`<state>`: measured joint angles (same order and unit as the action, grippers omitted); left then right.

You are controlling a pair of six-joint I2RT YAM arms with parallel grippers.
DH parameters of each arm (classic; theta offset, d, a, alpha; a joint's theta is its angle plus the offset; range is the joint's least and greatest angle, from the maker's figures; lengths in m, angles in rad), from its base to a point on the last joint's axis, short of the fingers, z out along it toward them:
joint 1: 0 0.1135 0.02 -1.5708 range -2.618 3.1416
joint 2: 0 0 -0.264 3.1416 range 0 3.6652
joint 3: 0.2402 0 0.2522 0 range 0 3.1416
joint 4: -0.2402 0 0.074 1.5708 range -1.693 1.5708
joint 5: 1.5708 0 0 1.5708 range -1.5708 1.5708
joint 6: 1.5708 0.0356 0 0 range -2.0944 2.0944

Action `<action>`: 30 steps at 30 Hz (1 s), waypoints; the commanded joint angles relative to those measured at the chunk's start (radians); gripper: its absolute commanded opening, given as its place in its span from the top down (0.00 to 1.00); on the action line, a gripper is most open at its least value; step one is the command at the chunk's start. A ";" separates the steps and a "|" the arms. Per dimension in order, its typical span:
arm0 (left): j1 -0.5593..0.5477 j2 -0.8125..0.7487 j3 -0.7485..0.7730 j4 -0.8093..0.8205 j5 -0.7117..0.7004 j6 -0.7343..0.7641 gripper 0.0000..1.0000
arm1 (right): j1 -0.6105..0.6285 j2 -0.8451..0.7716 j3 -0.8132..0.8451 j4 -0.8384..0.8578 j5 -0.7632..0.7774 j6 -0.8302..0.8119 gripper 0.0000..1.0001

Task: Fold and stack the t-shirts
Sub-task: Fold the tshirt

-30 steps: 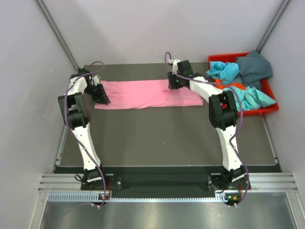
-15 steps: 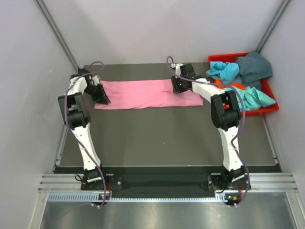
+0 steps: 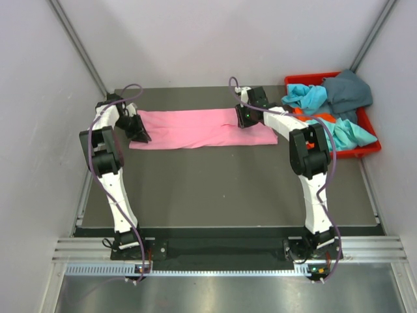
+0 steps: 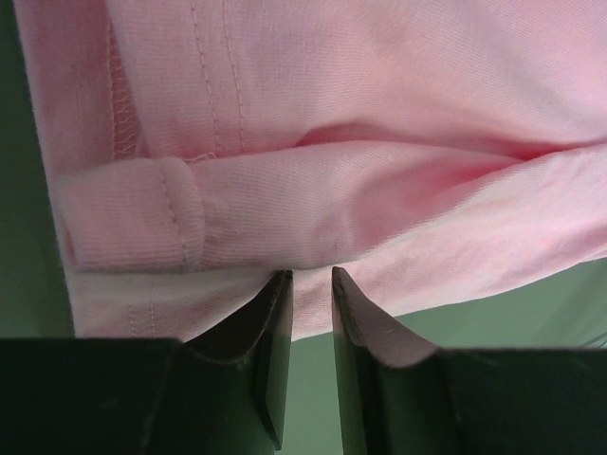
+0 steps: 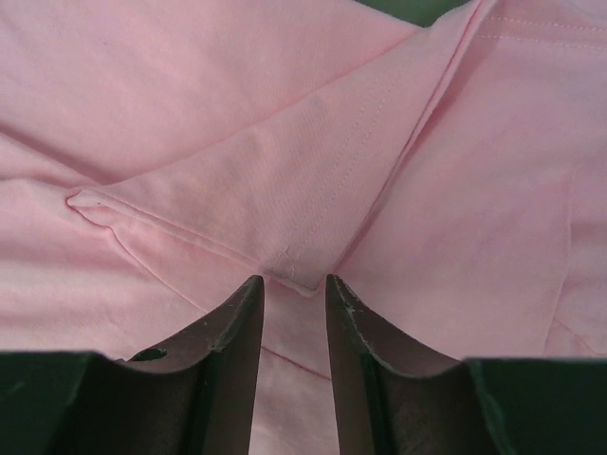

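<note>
A bright pink cloth t-shirt [image 3: 195, 128], folded into a long strip, lies flat across the far part of the dark bench [image 3: 215, 189]. The left claw [image 4: 311, 275] sits at the strip's left hem. The right claw [image 5: 294, 280] is over a crease near its right end. Each shows a narrow gap, and whether either is pinching cloth cannot be told. Crumpled turquoise, grey-blue and orange shirts [image 3: 306, 96] fill the red plastic bin [image 3: 365, 151].

WORK CELL: a dark grey-green tabletop [image 3: 215, 189] fills the floor of an enclosure with plain white walls [image 3: 228, 39]. A red plastic bin [image 3: 355, 153] sits at the tabletop's far right corner, close to the right wall. 2 slanted metal struts, at left [image 3: 78, 45] and at right [image 3: 373, 36], rise from the far corners. A ribbed aluminium rail [image 3: 371, 249] spans the near edge, with a pale perforated strip [image 3: 195, 268] just in front of it.
</note>
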<state>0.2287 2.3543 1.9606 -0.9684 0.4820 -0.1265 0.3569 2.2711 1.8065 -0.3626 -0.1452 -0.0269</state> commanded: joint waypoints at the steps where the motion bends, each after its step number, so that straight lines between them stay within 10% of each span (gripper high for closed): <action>1: -0.008 -0.012 -0.015 0.014 -0.010 0.008 0.71 | -0.006 -0.019 0.036 0.036 -0.014 -0.011 0.67; 30: -0.008 -0.016 -0.014 0.016 -0.016 0.011 0.72 | -0.003 0.007 0.086 0.062 -0.034 -0.034 1.00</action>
<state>0.2283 2.3543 1.9602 -0.9688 0.4816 -0.1261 0.3569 2.2814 1.8351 -0.3378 -0.1627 -0.0525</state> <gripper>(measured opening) 0.284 0.005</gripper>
